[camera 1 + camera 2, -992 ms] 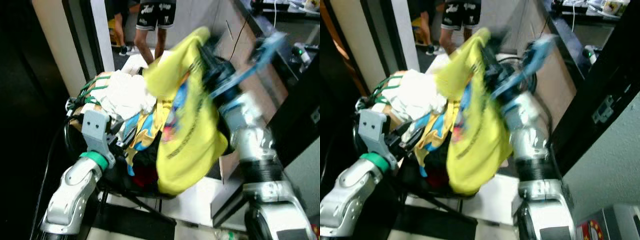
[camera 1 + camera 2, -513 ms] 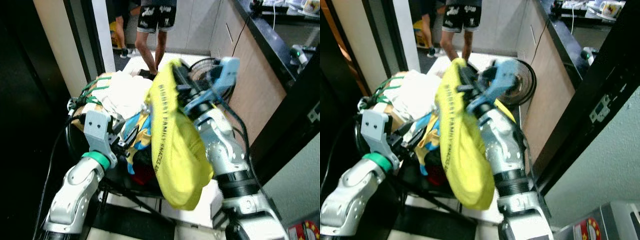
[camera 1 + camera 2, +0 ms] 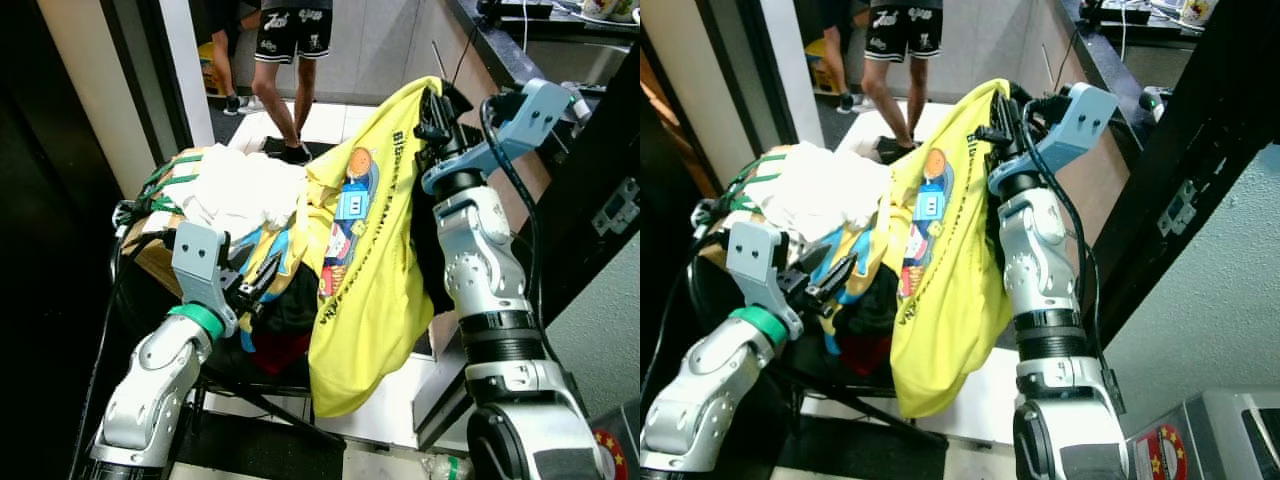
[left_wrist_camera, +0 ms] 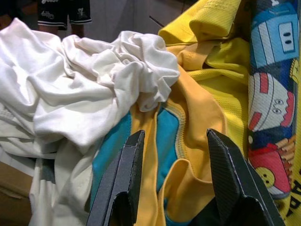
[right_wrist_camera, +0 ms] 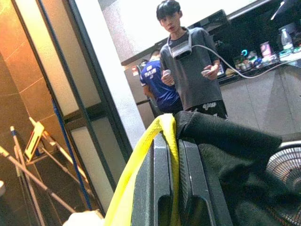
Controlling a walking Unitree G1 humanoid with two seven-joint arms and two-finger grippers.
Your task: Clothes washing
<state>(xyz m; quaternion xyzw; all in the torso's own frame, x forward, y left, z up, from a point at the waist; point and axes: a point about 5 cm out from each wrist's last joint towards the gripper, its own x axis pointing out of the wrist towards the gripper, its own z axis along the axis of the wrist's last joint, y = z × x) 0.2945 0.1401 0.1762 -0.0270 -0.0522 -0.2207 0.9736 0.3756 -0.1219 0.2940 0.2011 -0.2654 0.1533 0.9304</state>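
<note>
Your right gripper [image 3: 432,100] has swung the yellow shirt [image 3: 370,250] rightward, clamping it, perhaps with dark cloth; left gripper [image 4: 171,183] spread over the laundry pile [image 3: 245,190].

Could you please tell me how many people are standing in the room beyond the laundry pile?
2: a person in a grey shirt nearer the camera, and a person in a blue shirt just behind them. Others may be hidden behind the doorframe.

A shirt [image 3: 370,270] is hanging from the raised right gripper [image 3: 432,100]; the clothes pile [image 3: 245,200] is lying left of it, ahead of the left gripper [image 3: 262,287].
</note>
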